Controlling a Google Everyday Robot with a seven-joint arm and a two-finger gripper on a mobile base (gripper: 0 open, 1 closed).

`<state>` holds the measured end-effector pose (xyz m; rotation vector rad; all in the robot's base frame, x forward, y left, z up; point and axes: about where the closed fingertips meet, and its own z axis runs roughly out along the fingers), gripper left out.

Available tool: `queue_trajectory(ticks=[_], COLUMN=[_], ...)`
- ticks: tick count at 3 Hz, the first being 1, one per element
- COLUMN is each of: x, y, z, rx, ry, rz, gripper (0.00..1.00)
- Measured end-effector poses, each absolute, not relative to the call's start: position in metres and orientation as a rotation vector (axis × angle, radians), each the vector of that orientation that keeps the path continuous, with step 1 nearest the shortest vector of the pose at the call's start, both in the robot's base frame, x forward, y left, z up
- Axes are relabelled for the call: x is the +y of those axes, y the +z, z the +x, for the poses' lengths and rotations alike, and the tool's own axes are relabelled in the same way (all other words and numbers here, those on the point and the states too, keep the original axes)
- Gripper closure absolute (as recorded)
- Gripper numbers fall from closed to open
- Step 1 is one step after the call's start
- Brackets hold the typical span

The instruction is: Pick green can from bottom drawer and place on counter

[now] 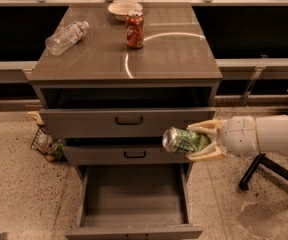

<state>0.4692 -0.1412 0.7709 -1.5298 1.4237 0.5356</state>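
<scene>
The green can lies sideways in my gripper, silvery end pointing left. The gripper is shut on it, with pale fingers above and below. It hangs in the air in front of the middle drawer's right end, above the bottom drawer. The bottom drawer is pulled open and its grey inside is bare. The counter is higher up and to the left of the gripper.
On the counter stand a red soda can and a white bowl, and a clear plastic bottle lies on its side. A wire basket sits on the floor left of the cabinet. Chair legs stand at right.
</scene>
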Motion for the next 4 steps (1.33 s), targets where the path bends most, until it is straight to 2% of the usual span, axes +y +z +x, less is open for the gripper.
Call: queue_trajectory(ticks=[1,2,4], x=[-0.141,-0.164,-0.225], y=[0.770,0.815,0.883], z=[0.469,0.493,0.572], rx=[1.424,1.486,1.706], ry=[0.537,0.445,0.329], rz=[-1.529,-1.477,-1.441], gripper=[1.00,1.00,1.00])
